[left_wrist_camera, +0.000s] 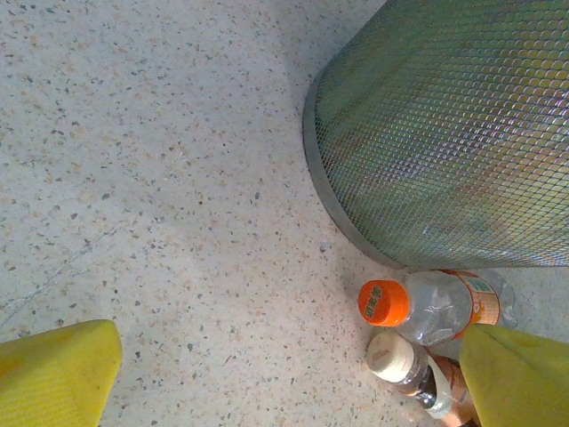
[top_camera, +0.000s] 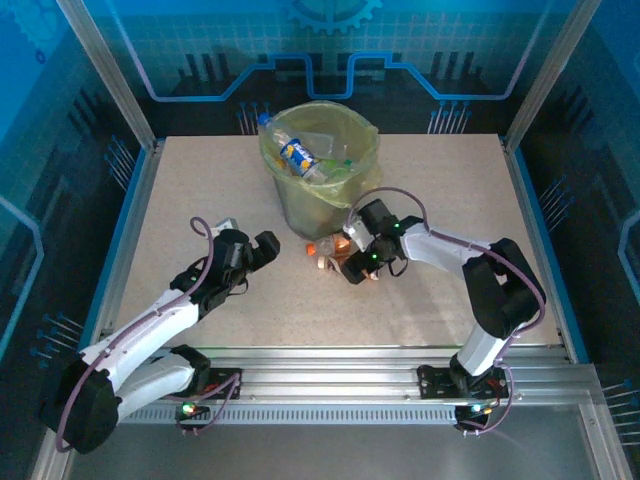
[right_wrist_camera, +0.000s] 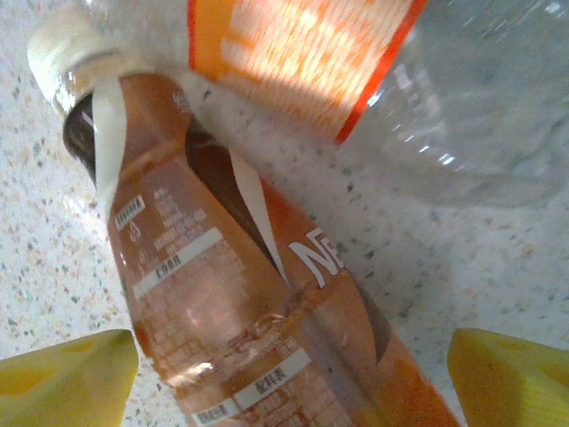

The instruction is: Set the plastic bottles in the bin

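Wrist views: right gripper [right_wrist_camera: 292, 356] released, astride brown-labelled bottle [right_wrist_camera: 222, 294]; left gripper [left_wrist_camera: 289, 342] likewise released. Overhead view: bin [top_camera: 295, 215] (bag-lined) holding bottles [top_camera: 298, 157].

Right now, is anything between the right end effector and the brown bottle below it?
Nothing visible does. The brown bottle lies directly between the right end effector's open pads; the orange-label bottle lies beside it, beyond the pads.
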### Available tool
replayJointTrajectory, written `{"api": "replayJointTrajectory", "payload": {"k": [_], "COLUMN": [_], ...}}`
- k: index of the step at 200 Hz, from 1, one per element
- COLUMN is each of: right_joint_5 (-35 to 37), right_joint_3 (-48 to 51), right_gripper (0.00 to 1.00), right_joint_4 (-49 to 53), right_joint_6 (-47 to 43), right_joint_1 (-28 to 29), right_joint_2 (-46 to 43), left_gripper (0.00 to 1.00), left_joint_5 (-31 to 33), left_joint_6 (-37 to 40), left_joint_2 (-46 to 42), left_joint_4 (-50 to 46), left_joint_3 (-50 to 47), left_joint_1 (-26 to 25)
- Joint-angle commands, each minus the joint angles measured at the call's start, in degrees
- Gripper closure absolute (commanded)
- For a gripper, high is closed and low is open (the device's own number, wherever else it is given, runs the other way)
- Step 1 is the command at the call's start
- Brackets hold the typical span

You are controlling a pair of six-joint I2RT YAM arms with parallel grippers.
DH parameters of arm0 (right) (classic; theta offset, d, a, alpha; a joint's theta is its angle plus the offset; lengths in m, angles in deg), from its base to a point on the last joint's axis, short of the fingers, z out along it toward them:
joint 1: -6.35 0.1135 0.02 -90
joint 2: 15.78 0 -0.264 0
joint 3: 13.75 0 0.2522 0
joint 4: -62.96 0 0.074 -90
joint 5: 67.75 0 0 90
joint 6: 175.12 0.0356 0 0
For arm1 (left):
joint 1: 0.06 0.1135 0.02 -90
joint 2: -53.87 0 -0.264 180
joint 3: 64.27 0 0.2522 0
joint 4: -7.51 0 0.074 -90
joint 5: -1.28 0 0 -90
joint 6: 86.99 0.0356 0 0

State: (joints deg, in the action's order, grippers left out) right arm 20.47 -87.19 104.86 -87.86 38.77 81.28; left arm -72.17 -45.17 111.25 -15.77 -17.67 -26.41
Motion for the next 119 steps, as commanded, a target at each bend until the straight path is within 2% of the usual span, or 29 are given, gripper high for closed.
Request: {"api": "replayJointTrajectory", "payload": {"k": [1,57,119], "right_joint_5": [0.6,3.0,6.1], "right_joint_3": [1.5,0.5,-3.5], "right_gripper": [0.11,0.13,0.31], "right_joint_4": [3.0,4.0,6.4], "right_joint_6": [1.5,2.7,2.6], "right_joint_1": [2.8,7.6,10.2], "right_joint_2": [-2.2,0.1,6.9], "left_gripper": [0.01,0.01,0.01], "left_joint_5": [-0.8,-0.7,0.1], "left_joint_6": [-1.4,-1.8,-1.3], "left_joint_2": [-0.2,-0.3,-1.6], "left_joint_4": [0.5,0.4,-0.8], "left_joint_3": [-0.7,-0.8,-0.7], "left_joint_1": [0.3,0.5,0.5]}}
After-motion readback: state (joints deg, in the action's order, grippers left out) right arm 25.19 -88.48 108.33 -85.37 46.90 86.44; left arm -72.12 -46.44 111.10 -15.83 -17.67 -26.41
